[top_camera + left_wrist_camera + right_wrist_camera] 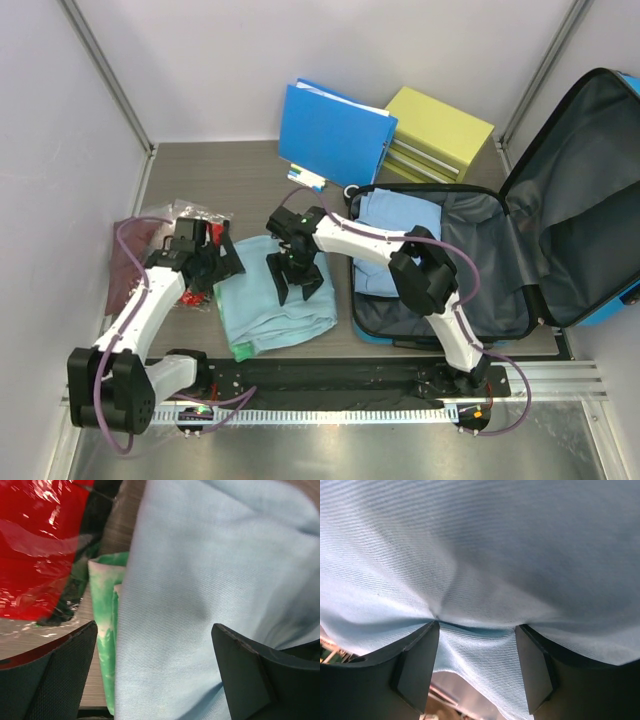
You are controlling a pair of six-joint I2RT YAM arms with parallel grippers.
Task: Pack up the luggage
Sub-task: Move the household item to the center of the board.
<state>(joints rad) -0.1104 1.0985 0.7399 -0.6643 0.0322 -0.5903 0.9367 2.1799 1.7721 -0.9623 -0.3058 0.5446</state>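
A grey-brown table (pixel 230 170) boxed in by white walls. The luggage (pixel 505 285), a bright-blue hard-shell case, lies open at the table's right end. Its dark-lined base is flat and its lid leans back against the wall, and a folded pale-blue garment (pixel 395 225) sits in the base. Just left of the luggage, on the bare table, lies a light-blue cloth (pixel 270 315) with a green-and-white item (pixel 102 610) showing under its edge.

The right gripper (pixel 477 625) is pressed into that cloth with its jaws partway apart and a ridge of fabric bunched between them. Whether the fabric is actually clamped cannot be told. Farther left of the luggage, the left gripper (pixel 154 630) hangs spread wide over the cloth's far edge, holding nothing. Beyond it are a red plastic-wrapped packet (pixel 35 545) and a maroon cloth (pixel 128 262). Behind the luggage, toward the back wall, stand a blue folder (pixel 335 135) and a yellow-green drawer box (pixel 440 135).
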